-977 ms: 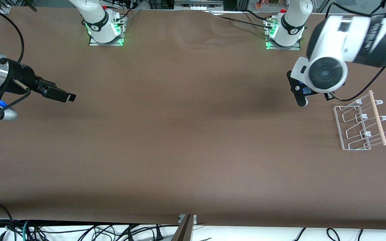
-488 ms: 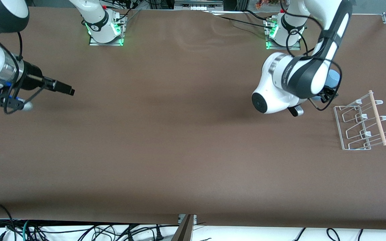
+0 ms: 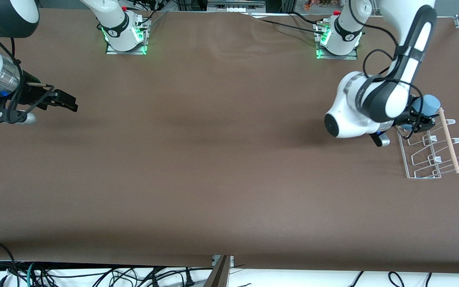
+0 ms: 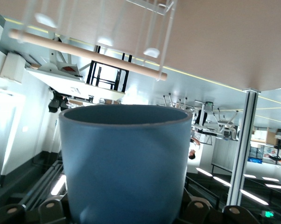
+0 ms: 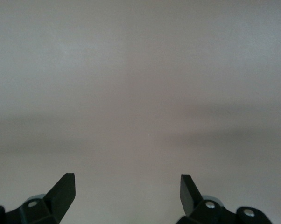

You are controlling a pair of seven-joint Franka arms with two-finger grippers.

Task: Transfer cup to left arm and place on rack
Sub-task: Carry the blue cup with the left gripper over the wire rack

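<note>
Left hand (image 3: pixel 420 118) clamped on the cup (image 3: pixel 426 105), up in the air over the rack's (image 3: pixel 428 148) end toward the arm bases. Cup held roughly upside down in the grip, sticking out from the hand toward the wooden rod (image 3: pixel 448 139); seen from the left wrist, cup (image 4: pixel 124 161) filling the space between the fingers, rod (image 4: pixel 87 54) and white wire prongs (image 4: pixel 160 28) just past its rim. Right hand (image 3: pixel 63 103) empty, spread wide, fingertips (image 5: pixel 64 186) well apart, waiting over bare table (image 3: pixel 213 159) at the right arm's end, well apart from cup and rack.
</note>
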